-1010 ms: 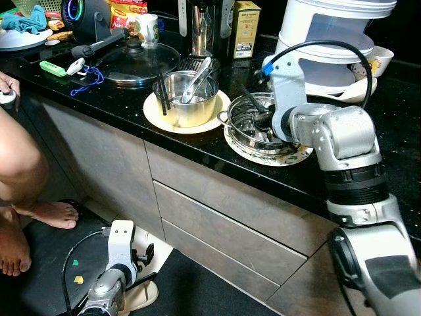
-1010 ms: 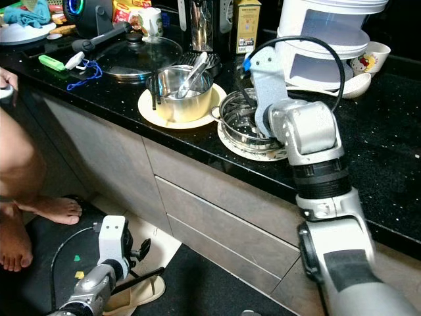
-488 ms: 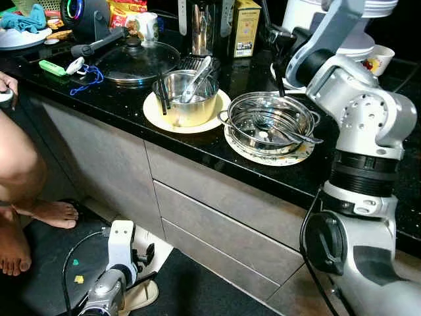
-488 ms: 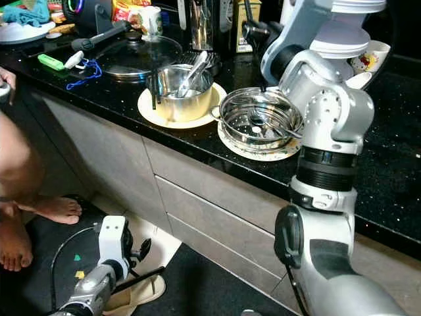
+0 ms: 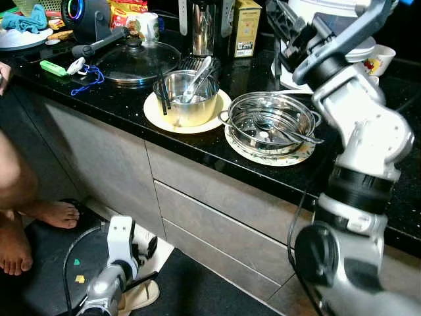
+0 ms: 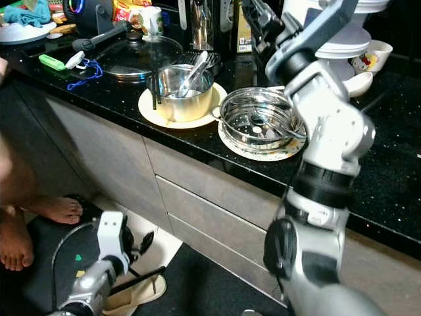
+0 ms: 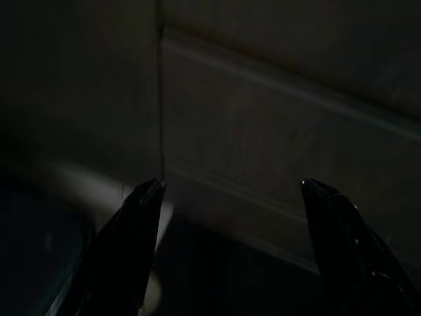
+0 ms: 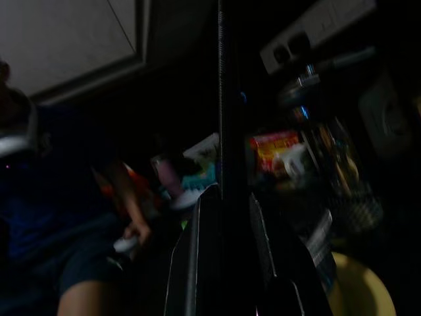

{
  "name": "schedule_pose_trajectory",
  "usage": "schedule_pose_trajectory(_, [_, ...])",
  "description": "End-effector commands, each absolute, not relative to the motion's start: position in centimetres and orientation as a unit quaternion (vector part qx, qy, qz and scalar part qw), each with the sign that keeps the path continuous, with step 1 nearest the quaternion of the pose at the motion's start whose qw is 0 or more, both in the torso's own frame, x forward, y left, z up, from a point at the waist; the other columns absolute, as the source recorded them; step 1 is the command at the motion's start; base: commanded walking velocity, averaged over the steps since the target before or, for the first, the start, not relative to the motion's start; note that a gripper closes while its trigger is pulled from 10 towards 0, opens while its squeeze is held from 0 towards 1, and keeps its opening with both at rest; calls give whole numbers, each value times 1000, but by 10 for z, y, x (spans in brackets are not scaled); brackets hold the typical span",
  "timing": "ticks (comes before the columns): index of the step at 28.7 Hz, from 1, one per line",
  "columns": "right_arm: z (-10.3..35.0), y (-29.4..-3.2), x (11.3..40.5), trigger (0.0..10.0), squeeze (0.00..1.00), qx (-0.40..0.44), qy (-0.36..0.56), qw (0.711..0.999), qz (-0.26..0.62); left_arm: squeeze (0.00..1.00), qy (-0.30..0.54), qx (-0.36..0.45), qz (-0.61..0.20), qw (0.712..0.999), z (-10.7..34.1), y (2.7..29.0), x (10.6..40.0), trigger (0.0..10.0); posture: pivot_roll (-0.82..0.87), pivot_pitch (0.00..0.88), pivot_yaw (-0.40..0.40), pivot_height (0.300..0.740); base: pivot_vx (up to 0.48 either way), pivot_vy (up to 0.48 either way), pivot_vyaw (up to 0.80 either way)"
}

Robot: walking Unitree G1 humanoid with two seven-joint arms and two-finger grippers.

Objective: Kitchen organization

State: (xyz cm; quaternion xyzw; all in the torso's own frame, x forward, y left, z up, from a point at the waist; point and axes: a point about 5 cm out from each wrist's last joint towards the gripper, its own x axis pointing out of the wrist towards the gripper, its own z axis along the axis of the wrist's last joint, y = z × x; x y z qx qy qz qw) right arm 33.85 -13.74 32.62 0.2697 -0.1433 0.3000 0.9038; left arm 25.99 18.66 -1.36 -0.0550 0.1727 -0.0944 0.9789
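Left eye view: a black counter (image 5: 105, 99) runs above grey drawers (image 5: 223, 217), with the right arm (image 5: 362, 125) reared high over its far side. A person's bare legs (image 5: 13, 191) stand at the left, cut off by the frame edge.

On the counter, a steel steamer (image 5: 270, 122) sits on a patterned plate (image 5: 263, 155), with a spoon lying inside it. Just beside it, a smaller pot (image 5: 187, 99) rests on a yellow plate (image 5: 158, 112), holding tongs and black chopsticks (image 5: 162, 89).

The right gripper (image 8: 230, 194) is raised above and behind the steamer, its fingers pinched on a thin black stick (image 8: 220, 99). The stick's upper end runs out of the wrist picture, which is very dark. Against the black counter the stick is hard to make out from the head camera.

The left gripper (image 7: 227, 187) hangs low near the floor, facing the drawers, with its fingers spread wide in deep shade.

A second ago the right gripper was down inside the steamer. Half a second ago it had cleared the rim, and now it is higher. The steamer, pot and plates have not shifted. The person's leg has drawn back toward the left edge.
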Motion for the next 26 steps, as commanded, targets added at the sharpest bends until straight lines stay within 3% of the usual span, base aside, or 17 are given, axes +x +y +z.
schedule_pose_trajectory(1, [329, -133, 336, 10000, 0, 245, -160, 907, 304, 0, 136, -56, -105, 983, -4, 185, 266, 10000, -25, 60, -9, 740, 0, 0, 0])
schedule_pose_trajectory(6, [320, -132, 336, 10000, 0, 239, -155, 909, 304, 0, 67, -57, -125, 988, 21, 183, 279, 10000, -24, 62, -3, 740, 0, 0, 0])
schedule_pose_trajectory(15, [314, -133, 336, 10000, 0, 246, -157, 906, 305, 0, 31, -59, -167, 984, 36, 169, 281, 10000, -14, 64, 1, 740, 0, 0, -794])
schedule_pose_trajectory(24, [315, -135, 335, 10000, 0, 247, -169, 902, 313, 0, -21, -73, -276, 958, 68, 144, 278, 10000, -9, 61, 3, 740, 0, 0, -800])
schedule_pose_trajectory(26, [316, -137, 335, 10000, 0, 246, -175, 901, 312, 0, -26, -72, -316, 946, 77, 135, 275, 10000, -10, 61, 3, 740, 0, 0, 0])
